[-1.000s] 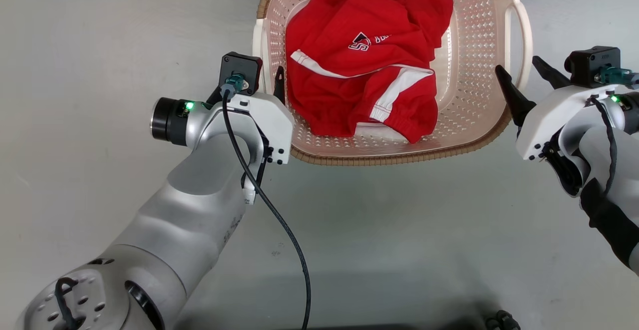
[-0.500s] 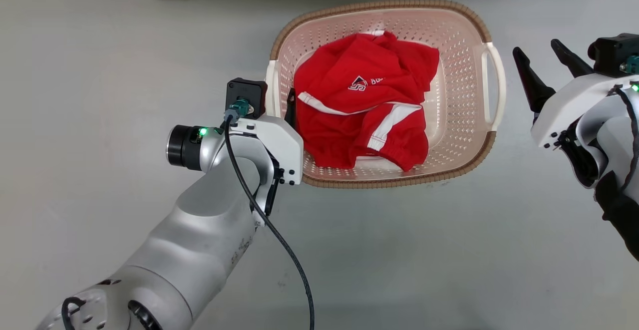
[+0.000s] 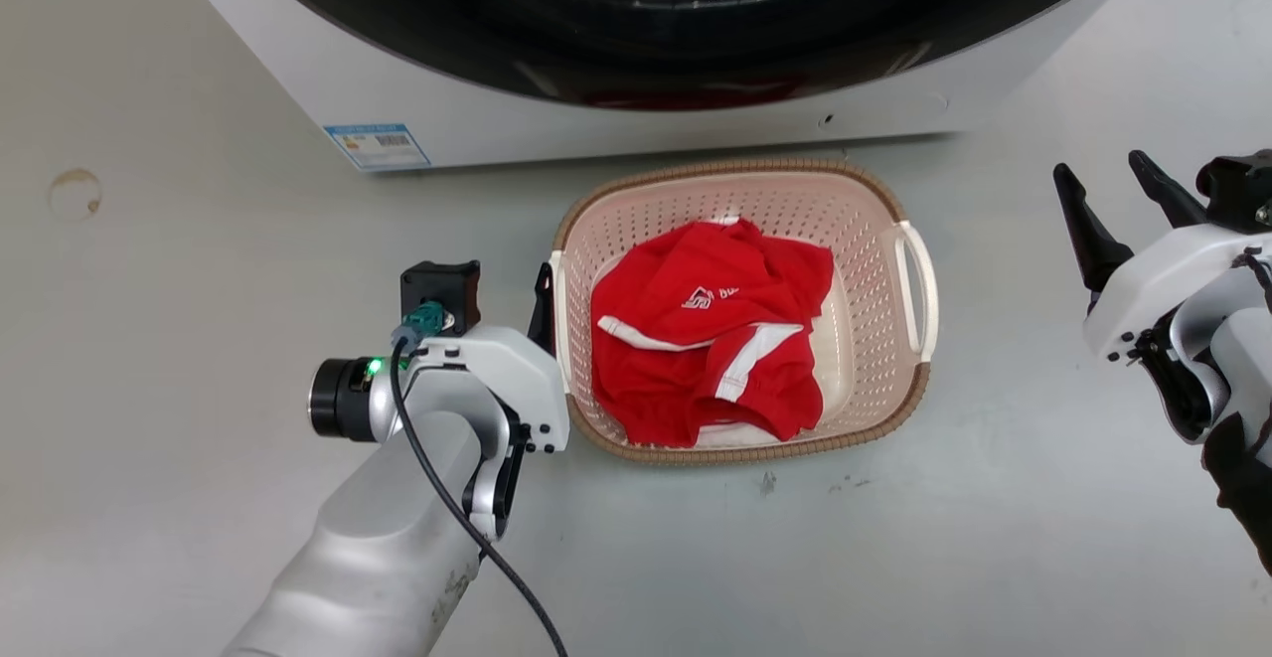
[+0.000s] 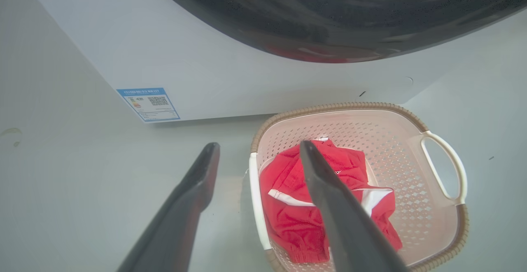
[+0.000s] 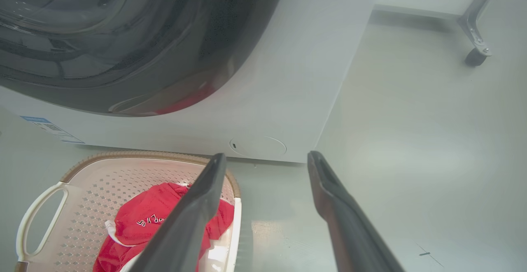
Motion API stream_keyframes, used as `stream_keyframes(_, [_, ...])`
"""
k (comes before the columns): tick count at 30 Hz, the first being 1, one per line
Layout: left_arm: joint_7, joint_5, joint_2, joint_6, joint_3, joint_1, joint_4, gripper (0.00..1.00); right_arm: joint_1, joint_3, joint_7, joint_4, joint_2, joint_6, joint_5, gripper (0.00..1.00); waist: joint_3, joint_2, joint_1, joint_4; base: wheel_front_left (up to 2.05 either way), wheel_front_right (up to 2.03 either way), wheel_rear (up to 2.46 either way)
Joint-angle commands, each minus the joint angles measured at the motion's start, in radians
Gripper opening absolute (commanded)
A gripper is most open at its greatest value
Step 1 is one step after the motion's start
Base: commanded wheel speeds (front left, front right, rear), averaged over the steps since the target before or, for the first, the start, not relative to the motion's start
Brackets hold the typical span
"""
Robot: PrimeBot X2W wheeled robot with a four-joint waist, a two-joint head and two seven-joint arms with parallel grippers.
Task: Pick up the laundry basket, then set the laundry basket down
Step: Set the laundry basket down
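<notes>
Grey floor (image 3: 894, 558) around laundry basket (image 3: 857, 339), washer (image 3: 596, 120) close behind

The laundry basket (image 3: 867, 269) is pale pink-beige, dotted with rows of small perforations, with a brown woven-look rim (image 3: 735, 167) and white handles (image 3: 916, 279). The red garment (image 3: 696, 339) has white stripes and white lettering. The washing machine (image 3: 596, 130) is white, its door (image 3: 696, 1) dark, its label (image 3: 377, 146) blue and white. The floor (image 3: 179, 389) is pale grey.

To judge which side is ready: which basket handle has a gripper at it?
Neither: the left gripper has its open fingers raised clear of the left handle. The right handle lies apart from the right gripper.
</notes>
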Motion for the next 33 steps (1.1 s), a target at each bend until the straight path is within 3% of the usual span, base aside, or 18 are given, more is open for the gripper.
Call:
stream_keyframes(1, [-0.013, 0.033, 0.025, -0.01, 0.052, 0.037, -0.032, 1.0, 0.052, -0.025, -0.013, -0.022, -0.019, 0.004, -0.029, 1.0, -0.083, -0.0001, 0.0, -0.012, 0.0, 0.0, 0.0])
stream_keyframes(9, [-0.013, 0.185, 0.067, -0.019, 0.262, 0.208, -0.167, 1.0, 0.157, -0.24, -0.014, -0.099, -0.008, 0.004, -0.207, 1.0, -0.239, -0.0001, 0.0, -0.022, 0.0, 0.0, 0.0])
stream_keyframes(17, [-0.013, 0.297, 0.087, -0.047, 0.445, 0.396, -0.301, 1.0, 0.301, -0.444, -0.014, -0.204, 0.057, 0.004, -0.398, 1.0, -0.377, -0.0001, 0.0, -0.029, 0.0, 0.0, 0.0])
stream_keyframes(25, [-0.013, 0.374, 0.085, -0.079, 0.569, 0.556, -0.406, 1.0, 0.446, -0.539, -0.014, -0.324, 0.125, 0.004, -0.535, 1.0, -0.483, -0.0001, 0.0, -0.042, 0.0, 0.0, 0.0])
stream_keyframes(33, [-0.013, 0.438, 0.066, -0.09, 0.654, 0.652, -0.504, 1.0, 0.565, -0.569, -0.014, -0.442, 0.144, 0.004, -0.606, 1.0, -0.524, -0.0001, 0.0, -0.042, 0.0, 0.0, 0.0])
